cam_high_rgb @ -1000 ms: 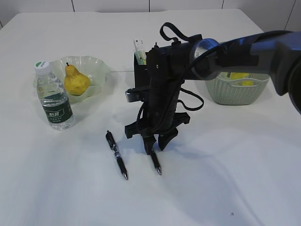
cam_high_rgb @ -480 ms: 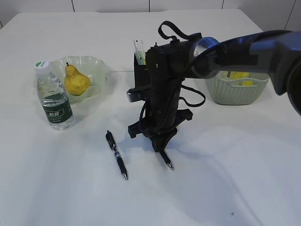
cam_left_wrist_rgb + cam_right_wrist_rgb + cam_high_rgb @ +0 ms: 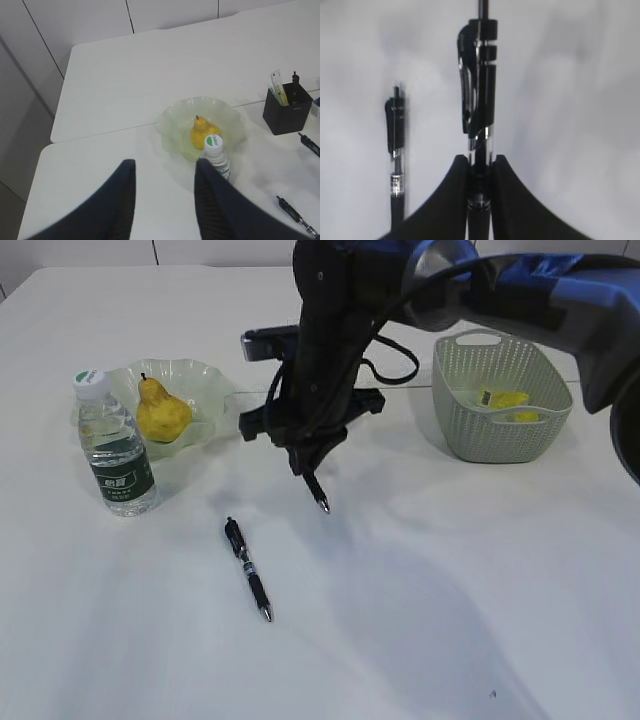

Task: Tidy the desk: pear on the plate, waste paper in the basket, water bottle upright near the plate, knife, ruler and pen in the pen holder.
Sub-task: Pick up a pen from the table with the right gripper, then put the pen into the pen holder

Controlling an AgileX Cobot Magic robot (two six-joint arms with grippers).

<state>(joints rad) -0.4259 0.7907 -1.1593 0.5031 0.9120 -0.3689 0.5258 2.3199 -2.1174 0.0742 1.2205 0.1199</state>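
Since the earlier frames the right gripper [image 3: 308, 462] has risen off the counter [image 3: 420, 620] and swung back toward the far side, carrying one pen [image 3: 317, 493] with it; a second ago that pen's tip was touching the counter beside the other one. Its fingers [image 3: 455, 200] are clamped on the pen's barrel, which hangs tip-down and slightly tilted in the air, clear of the surface. In the right wrist view the held pen [image 3: 479, 95] runs straight out from between the fingers, with its clip end farthest from them.

A second pen [image 3: 248, 569] lies flat on the counter, apart from the gripper and unmoved. The pear [image 3: 161, 412] sits on the pale green plate [image 3: 215, 390], and the water bottle [image 3: 114, 447] stands upright just beside the plate. The basket [image 3: 500, 400] stands to the right with yellow paper [image 3: 505, 399] inside.

The left gripper [image 3: 165, 200] hangs high above the counter with its fingers [image 3: 212, 200] spread apart and nothing between them. From that view the black pen holder [image 3: 287, 112] stands to the right of the plate, with a ruler [image 3: 276, 85] sticking out of it.
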